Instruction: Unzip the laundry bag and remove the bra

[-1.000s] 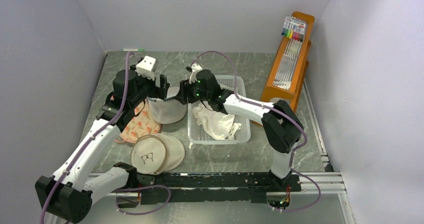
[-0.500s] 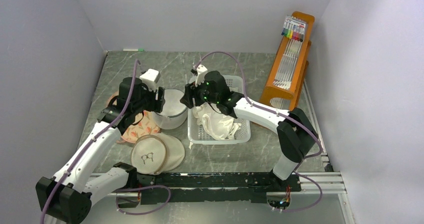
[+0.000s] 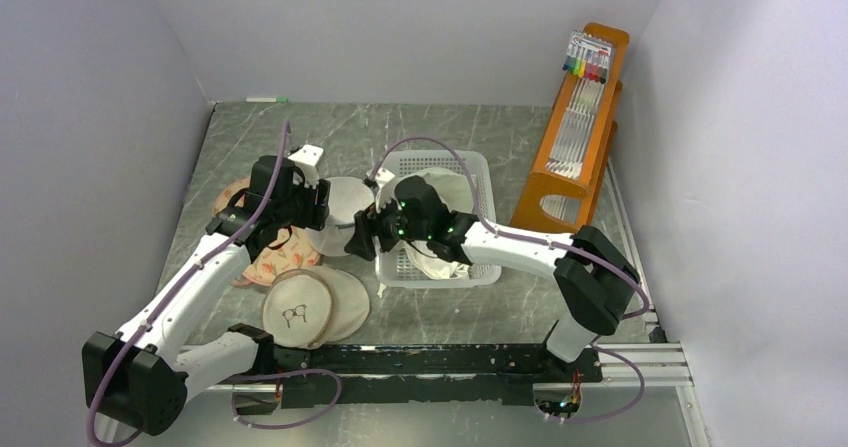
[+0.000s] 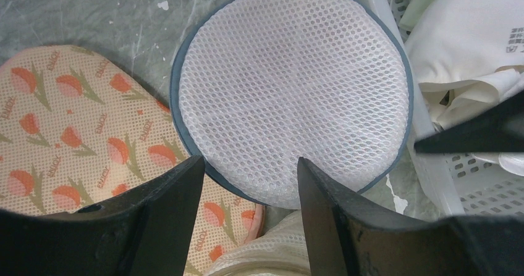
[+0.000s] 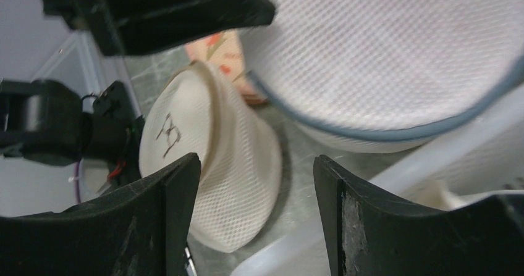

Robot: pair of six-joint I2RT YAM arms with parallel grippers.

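Note:
The laundry bag (image 4: 290, 91), a white mesh drum with a grey-blue zipper band, lies flat on the table beside the basket; from above the laundry bag (image 3: 347, 219) sits between both arms. My left gripper (image 4: 250, 171) hovers open over its near rim, fingers apart and gripping nothing. From the top view the left gripper (image 3: 318, 205) is at the bag's left side. My right gripper (image 5: 256, 165) is open and empty, low at the bag's front right (image 3: 362, 239). The bag (image 5: 395, 47) fills its upper right view. The bra is hidden.
A cream pad with orange flowers (image 4: 74, 128) lies left of the bag. A beige round pouch with a glasses print (image 5: 204, 158) sits in front. The white basket (image 3: 487, 272) holds pale garments (image 4: 476, 47). An orange rack (image 3: 575, 117) stands at the back right.
The bag, tilted between both grippers a second ago, now lies flat on the table. My left jaws narrowed; the right gripper opened wider and moved toward the front.

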